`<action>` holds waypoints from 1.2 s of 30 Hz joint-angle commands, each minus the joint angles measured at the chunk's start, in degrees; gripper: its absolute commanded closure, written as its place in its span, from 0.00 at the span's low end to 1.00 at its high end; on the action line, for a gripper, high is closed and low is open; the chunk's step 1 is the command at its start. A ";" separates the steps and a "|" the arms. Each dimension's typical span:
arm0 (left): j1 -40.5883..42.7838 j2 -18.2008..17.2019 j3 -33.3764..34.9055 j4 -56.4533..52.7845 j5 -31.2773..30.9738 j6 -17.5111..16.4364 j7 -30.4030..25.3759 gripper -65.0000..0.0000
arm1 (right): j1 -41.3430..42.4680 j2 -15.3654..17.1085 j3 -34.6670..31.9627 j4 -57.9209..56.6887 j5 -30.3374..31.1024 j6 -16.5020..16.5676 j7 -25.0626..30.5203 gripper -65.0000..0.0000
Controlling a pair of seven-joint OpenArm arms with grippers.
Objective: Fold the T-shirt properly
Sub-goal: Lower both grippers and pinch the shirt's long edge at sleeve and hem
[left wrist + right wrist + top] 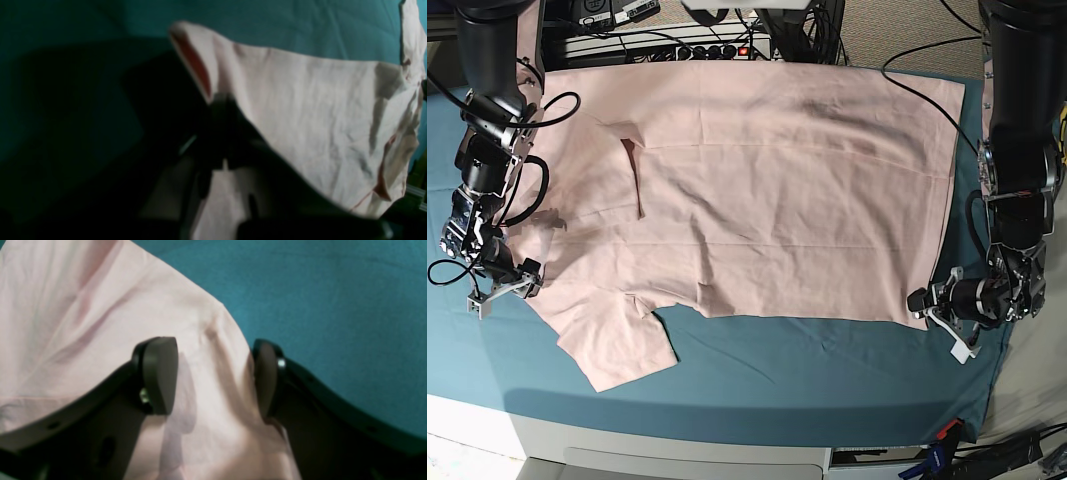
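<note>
**Pinching one corner, straddling the other edge**

Lying spread flat across the table [757,370], the T-shirt [767,190] covers most of the teal cloth, its hem running down the 3 o'clock side of the base view and its sleeves and neck toward 9 o'clock. That spread-out lay suits a fold that starts from two edge grips.

The left gripper [924,303] sits at the hem corner near 4 o'clock. Its jaws are closed on the T-shirt's corner; the left wrist view shows cloth rising from the dark jaws and draping away, so the corner is probably lifted a little to free it from the table.

The right gripper [213,376] is at the 9 o'clock edge by the lower sleeve. Its jaws stand wide apart, one pad [160,373] over pink cloth and the other at the cloth's border, holding nothing. This placement looks meant to bracket the edge so that closing would catch it.
</note>
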 commanded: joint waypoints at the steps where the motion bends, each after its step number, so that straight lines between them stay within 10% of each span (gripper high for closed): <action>1: -2.19 -0.63 -0.11 0.85 -1.27 -0.48 -0.70 1.00 | 1.29 0.74 0.11 0.63 0.52 0.59 -0.50 0.45; 14: -2.19 -0.63 -0.09 0.85 -1.25 -0.50 -0.68 1.00 | 1.27 0.79 0.11 0.63 2.97 5.55 2.99 0.47; 21: -2.19 -0.63 -0.09 0.85 -1.27 -0.48 -0.72 1.00 | 1.27 0.81 0.11 0.63 1.16 5.55 3.96 1.00; 31: -2.19 -1.11 -0.11 0.90 -6.80 -5.79 -0.13 1.00 | 1.27 1.64 0.11 0.70 -2.16 5.79 5.20 1.00; 36: -2.16 -2.32 -0.11 0.90 -13.90 -9.70 4.11 1.00 | 0.83 2.97 0.11 0.85 -2.05 12.33 4.92 1.00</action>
